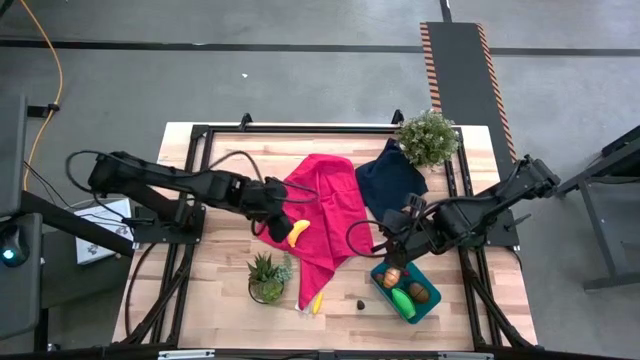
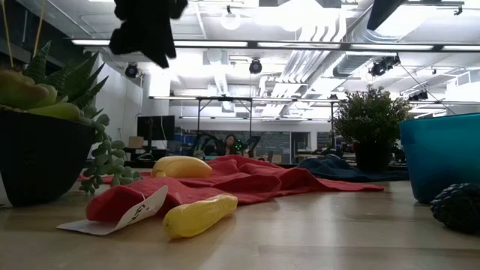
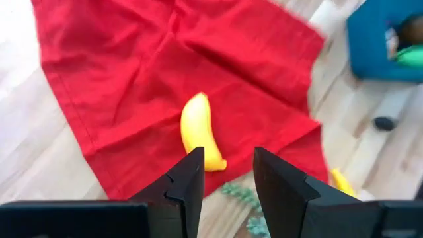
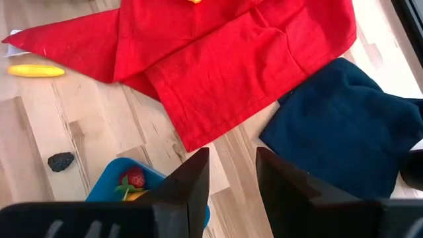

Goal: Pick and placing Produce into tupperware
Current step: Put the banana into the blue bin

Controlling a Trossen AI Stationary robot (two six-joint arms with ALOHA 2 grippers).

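Left gripper (image 3: 225,175), fingers apart and empty above the banana (image 3: 200,129) on the red cloth (image 3: 165,73), should descend straddling the fruit's middle before closing.

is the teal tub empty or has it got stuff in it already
Not empty. The high view shows the tub holding an orange piece, a green piece and a brown piece; two bananas are not in it.

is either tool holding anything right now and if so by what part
Nothing is held. The left tool hovers open above the banana; the right tool is open and empty too.
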